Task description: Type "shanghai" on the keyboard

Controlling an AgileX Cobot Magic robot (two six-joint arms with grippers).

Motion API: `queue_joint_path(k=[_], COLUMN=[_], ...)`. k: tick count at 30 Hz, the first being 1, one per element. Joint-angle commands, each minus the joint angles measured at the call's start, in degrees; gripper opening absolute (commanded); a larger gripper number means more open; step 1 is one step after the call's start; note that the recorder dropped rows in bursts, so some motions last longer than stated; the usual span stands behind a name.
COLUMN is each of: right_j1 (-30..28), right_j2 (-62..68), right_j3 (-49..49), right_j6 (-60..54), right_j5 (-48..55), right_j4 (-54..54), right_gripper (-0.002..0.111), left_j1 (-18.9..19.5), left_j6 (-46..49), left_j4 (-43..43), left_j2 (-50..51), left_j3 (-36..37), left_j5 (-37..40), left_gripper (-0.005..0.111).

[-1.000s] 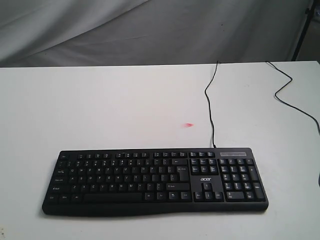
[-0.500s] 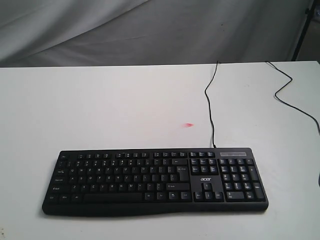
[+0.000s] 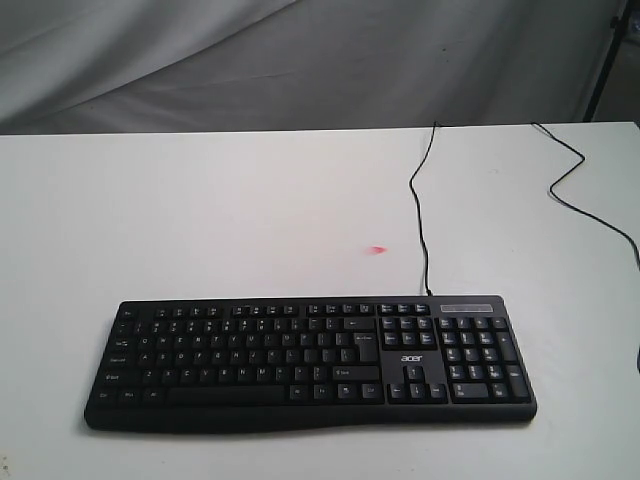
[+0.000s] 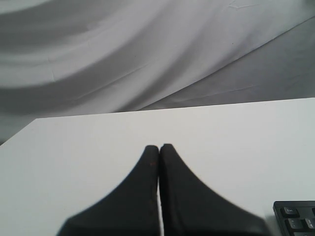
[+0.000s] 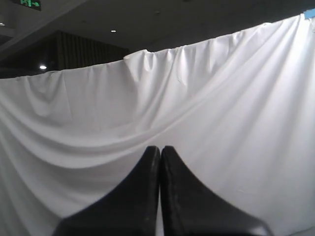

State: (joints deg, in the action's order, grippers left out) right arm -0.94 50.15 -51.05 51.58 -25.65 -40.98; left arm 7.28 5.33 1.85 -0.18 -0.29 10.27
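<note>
The black keyboard (image 3: 310, 360) lies flat near the front edge of the white table (image 3: 200, 210), its number pad and white "acer" logo toward the right. Its thin black cable (image 3: 418, 200) runs back toward the table's far edge. Neither arm shows in the exterior view. In the left wrist view my left gripper (image 4: 159, 146) is shut, empty, above bare table, and a corner of the keyboard (image 4: 295, 219) shows at the frame's edge. My right gripper (image 5: 160, 148) is shut and empty, pointing at the white curtain; no keyboard shows in that view.
A small red mark (image 3: 377, 250) sits on the table behind the keyboard. A second black cable (image 3: 590, 200) snakes across the table's right side. A grey-white curtain (image 3: 300, 60) hangs behind the table, and a dark stand leg (image 3: 605, 60) is at the far right.
</note>
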Motion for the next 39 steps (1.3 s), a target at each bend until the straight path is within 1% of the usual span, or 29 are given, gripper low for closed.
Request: queue_joint_path(k=[1, 4, 8, 14, 17, 21, 26, 30, 33, 37, 39], right_j1=[-0.29, -0.29, -0.29, -0.29, -0.29, -0.29, -0.29, -0.29, -0.29, -0.29, -0.29], right_j2=[0.85, 1.11, 1.72, 3.84, 6.0, 10.33, 16.61, 22.12, 25.91, 30.26, 31.52], right_j3=[-6.23, -9.55, -13.59, -18.92, -20.87, -22.83, -23.73, -23.73, -23.73, -23.73, -23.73], right_j6=[10.69, 17.19, 22.79, 25.84, 27.97, 30.34, 31.83, 34.43, 36.74, 37.44, 33.4], right_j5=[0.32, 1.73, 4.26, 11.07, 15.57, 17.52, 17.52, 17.48, 18.12, 21.89, 25.65], right_j4=[-13.05, -20.91, -29.03, -37.63, -43.85, -50.72, -54.18, -58.97, -58.97, -58.97, -58.97], right_gripper=[0.0, 0.0, 0.0, 0.0, 0.0, 0.0, 0.0, 0.0, 0.0, 0.0, 0.0], left_j1=[-0.22, -0.22, -0.22, -0.22, -0.22, -0.22, -0.22, -0.22, -0.22, -0.22, -0.22], left_j6=[-0.16, -0.16, -0.16, -0.16, -0.16, -0.16, -0.16, -0.16, -0.16, -0.16, -0.16], left_j4=[-0.03, -0.03, -0.03, -0.03, -0.03, -0.03, -0.03, -0.03, -0.03, -0.03, -0.03], left_j2=[0.18, 0.18, 0.18, 0.18, 0.18, 0.18, 0.18, 0.18, 0.18, 0.18, 0.18], left_j3=[0.29, 0.29, 0.29, 0.29, 0.29, 0.29, 0.29, 0.29, 0.29, 0.29, 0.29], left_j5=[-0.3, -0.3, -0.3, -0.3, -0.3, -0.3, -0.3, -0.3, -0.3, -0.3, -0.3], left_gripper=[0.001, 0.001, 0.001, 0.001, 0.001, 0.001, 0.001, 0.001, 0.001, 0.001, 0.001])
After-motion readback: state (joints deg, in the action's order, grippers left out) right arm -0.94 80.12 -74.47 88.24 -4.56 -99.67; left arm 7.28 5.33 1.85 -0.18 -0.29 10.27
